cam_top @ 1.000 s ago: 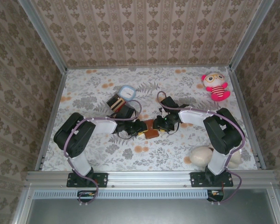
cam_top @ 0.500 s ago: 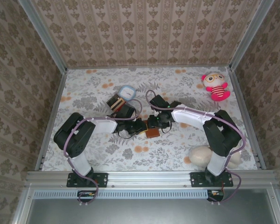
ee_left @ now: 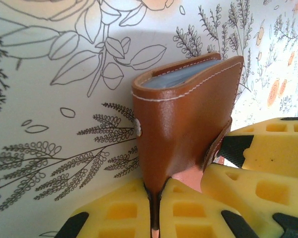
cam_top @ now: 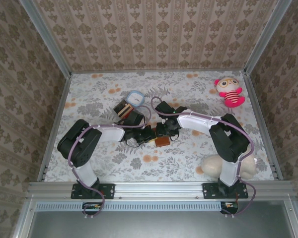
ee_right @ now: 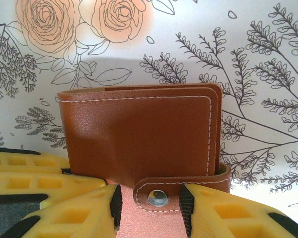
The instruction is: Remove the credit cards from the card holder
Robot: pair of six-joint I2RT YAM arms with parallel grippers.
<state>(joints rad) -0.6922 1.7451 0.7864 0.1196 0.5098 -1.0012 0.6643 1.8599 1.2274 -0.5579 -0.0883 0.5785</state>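
Holding the card holder point(ee_left: 184, 124) clamped, the left pincer point(ee_left: 156, 208) may slip if the right pincer point(ee_right: 149, 198), round the snap strap point(ee_right: 198, 187), grip unclear, tugs hard

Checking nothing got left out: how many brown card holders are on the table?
1: the card holder mid-table, its edge pinched by the left gripper, the right gripper flanking its snap tab. The arms may hide others.

Overhead looks down; wrist cameras closely share card holder point(ee_left: 184, 114).
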